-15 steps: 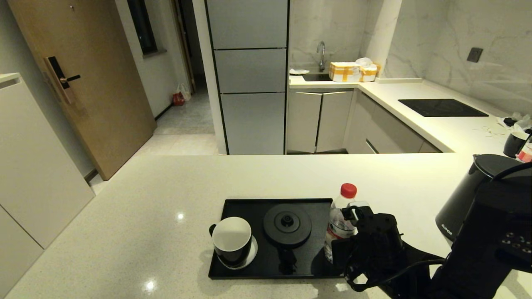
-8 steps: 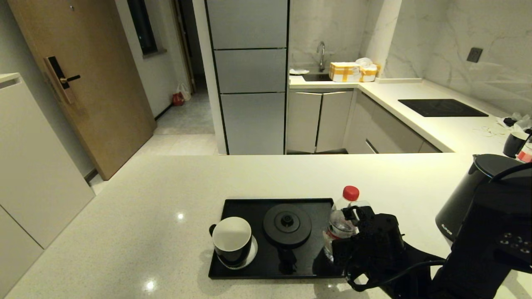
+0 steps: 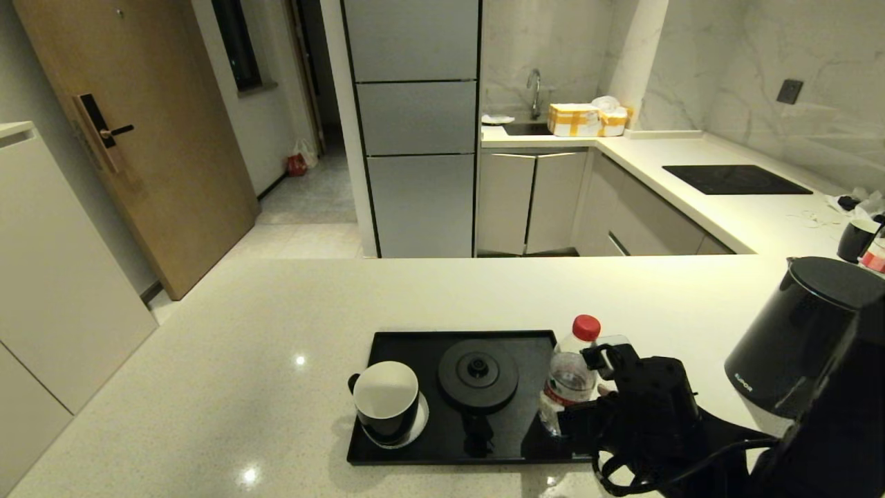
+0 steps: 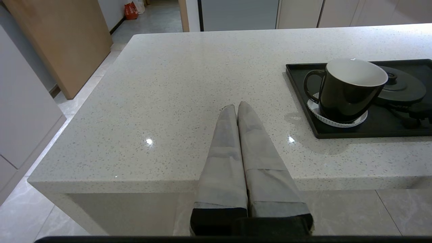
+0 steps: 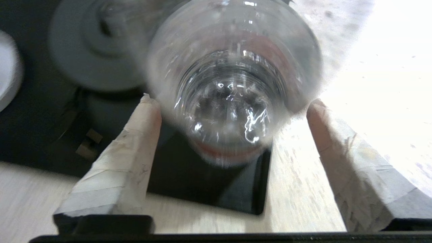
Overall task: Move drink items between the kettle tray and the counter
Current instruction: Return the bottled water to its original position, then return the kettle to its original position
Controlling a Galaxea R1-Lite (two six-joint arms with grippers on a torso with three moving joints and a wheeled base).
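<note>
The small clear red-capped water bottle [image 3: 570, 377] leans over the right end of the black kettle tray [image 3: 394, 342], and my right gripper [image 3: 589, 379] is opening around its body. In the right wrist view the bottle [image 5: 233, 84] fills the gap in the gripper [image 5: 233, 105], above the tray's corner. The black mug [image 3: 385, 401] stands on a white coaster at the tray's left, beside the round base disc [image 3: 478, 373]. The tall black kettle [image 3: 795, 339] stands on the cream counter [image 3: 276, 346] to the right. My left gripper [image 4: 237, 106] hovers shut at the counter's near edge, left of the mug [image 4: 347, 89].
A second dark mug [image 3: 856, 238] and a red-labelled bottle stand at the far right. The black hob panel [image 3: 734, 180] lies on the side worktop. A taped box [image 3: 584, 119] sits by the sink. My right arm covers the counter near the kettle.
My right gripper has opened wider around the bottle, which is still at the tray's right end. The mug, the base disc and the kettle have stayed put.
</note>
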